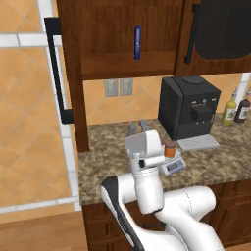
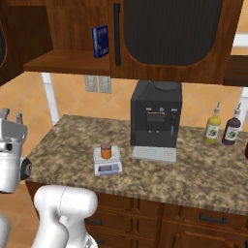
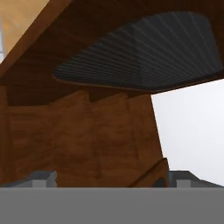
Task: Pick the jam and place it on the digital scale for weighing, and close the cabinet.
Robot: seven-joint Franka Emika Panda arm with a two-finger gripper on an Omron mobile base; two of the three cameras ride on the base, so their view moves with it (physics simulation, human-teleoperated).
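Right base view: jam [image 2: 106, 151] sits on the digital scale [image 2: 107, 163], right of the empty, released hand [image 2: 11, 115]. Next, I judge, closing the cabinet [image 1: 63, 73] door above the hand.

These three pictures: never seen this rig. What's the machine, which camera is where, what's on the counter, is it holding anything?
It is a white robot arm on a driving base, in a rendered kitchen. Two pictures come from cameras on the base, behind the arm to its left and right. The third looks along the end effector, up at a dark glass-panelled cabinet door.

On the speckled granite counter: a small orange-brown jam jar sitting on a light grey digital scale, a big black coffee machine and two bottles. The left door of the dark brown wall cabinet stands open.

The end effector is open and holds nothing.
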